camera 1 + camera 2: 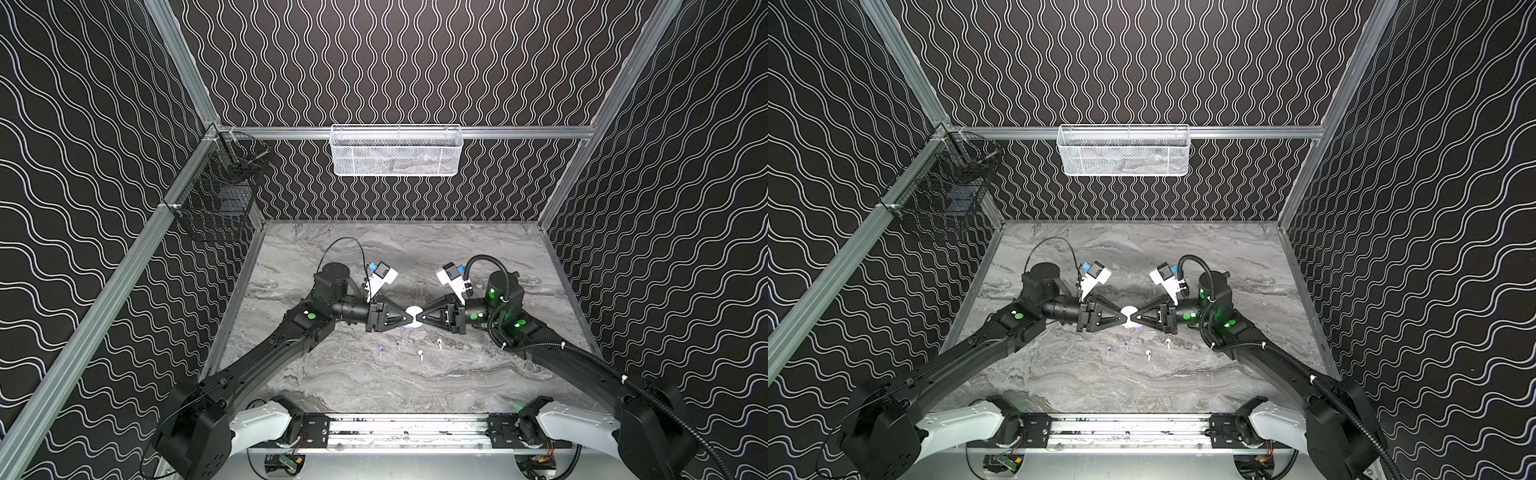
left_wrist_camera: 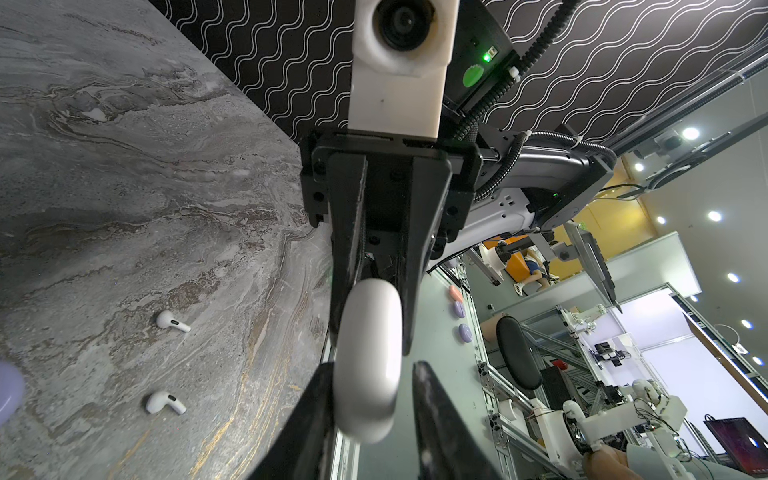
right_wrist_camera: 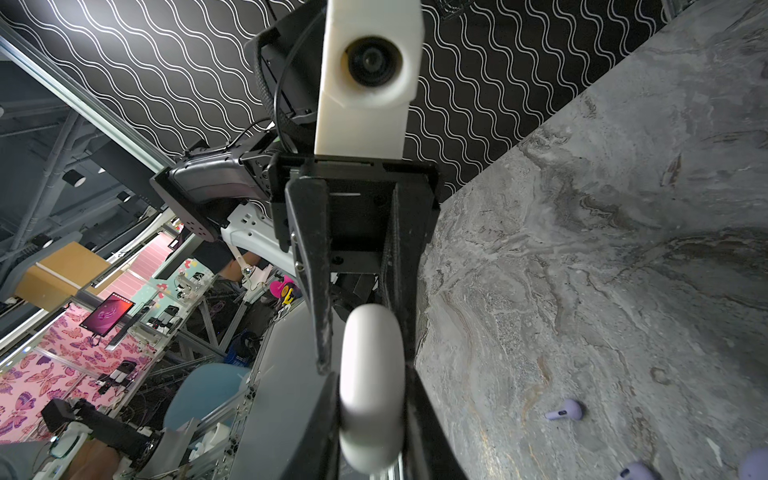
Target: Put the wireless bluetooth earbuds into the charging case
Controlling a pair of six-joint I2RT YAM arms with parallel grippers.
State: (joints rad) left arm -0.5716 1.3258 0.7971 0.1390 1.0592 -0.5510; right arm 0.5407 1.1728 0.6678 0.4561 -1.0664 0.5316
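Observation:
A round white charging case (image 1: 414,312) hangs in the air above the middle of the marble table, closed as far as I can see. My right gripper (image 1: 419,318) is shut on it from the right; both fingers press its sides in the right wrist view (image 3: 372,374). My left gripper (image 1: 408,317) meets it from the left. In the left wrist view (image 2: 374,370) its jaws straddle the case (image 2: 368,365), one finger touching and the other a little apart. Nearer me on the table lie two lavender earbuds (image 1: 380,351) (image 1: 398,344) and two white earbuds (image 1: 420,354) (image 1: 439,342).
A lavender case (image 1: 409,328) sits on the table just under the held case, mostly hidden. A white mesh basket (image 1: 395,151) hangs on the back wall and a black wire basket (image 1: 216,195) on the left wall. Aluminium rails edge the table (image 1: 478,374).

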